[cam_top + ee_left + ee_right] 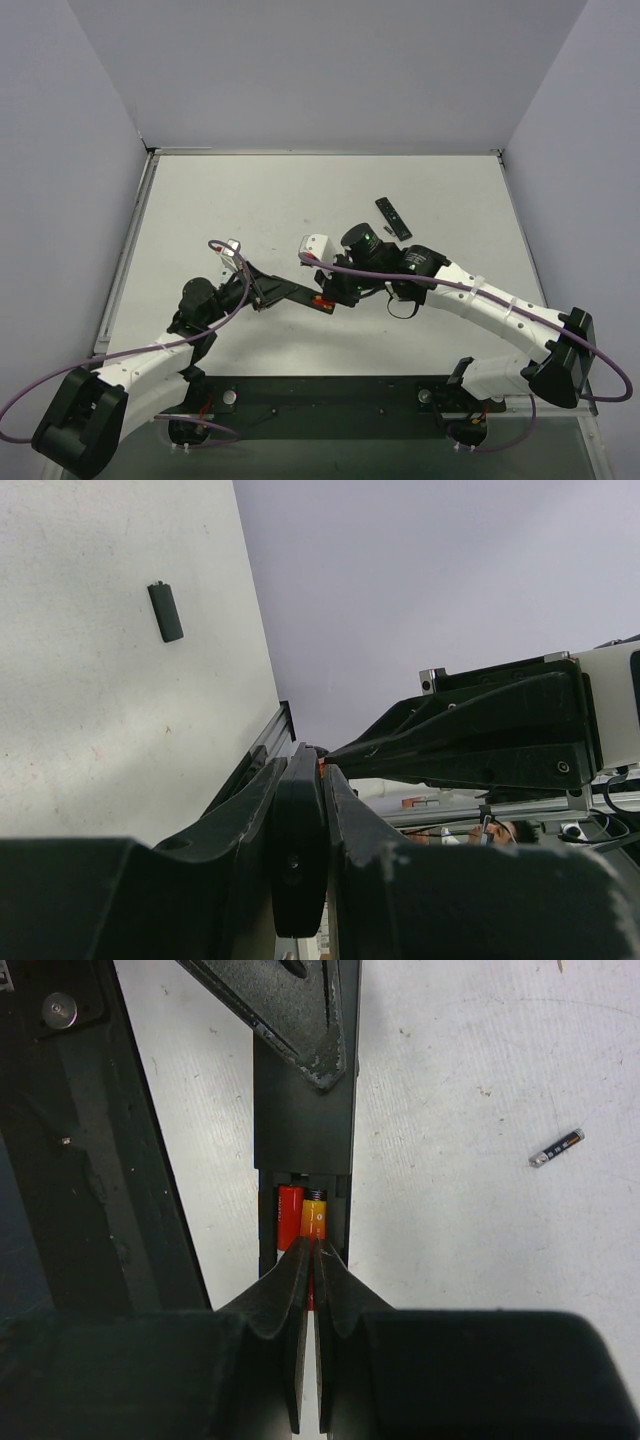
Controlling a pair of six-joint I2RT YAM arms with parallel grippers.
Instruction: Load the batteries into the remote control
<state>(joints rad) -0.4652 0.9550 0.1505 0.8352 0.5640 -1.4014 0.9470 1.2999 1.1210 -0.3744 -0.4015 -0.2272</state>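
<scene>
Table: white top [250, 200], pale walls on three sides, both arms reach in to meet near the middle.
Left arm: [140, 360] comes in from the near left corner and angles right toward centre.
Right arm: [490, 305] comes in from the near right corner and bends left, with its wrist just beside the left arm's wrist.
Remote: black slim body [290, 292] held off the table between the two wrists. The battery bay is open at the end facing the right gripper.
Left gripper: [300, 760] clamped narrow on the remote's edge, one finger each side of the black slab. It holds the remote.
Right gripper: [312, 1248] jaws drawn together to a hairline gap, tips down in the open bay at the near end of one cell. Can't tell whether anything is pinched.
Black piece: flat dark strip [393, 217] lies on the table, a little right of centre, just beyond the right arm's wrist.
Batteries in bay: red cell [289, 1210] sits in the left slot. Orange-and-yellow cell [314, 1218] sits in the right slot beside it, touching the right gripper's tips.
Loose battery: dark grey cell [556, 1148] lies flat on the table, off to the side of the remote and apart from it.
</scene>
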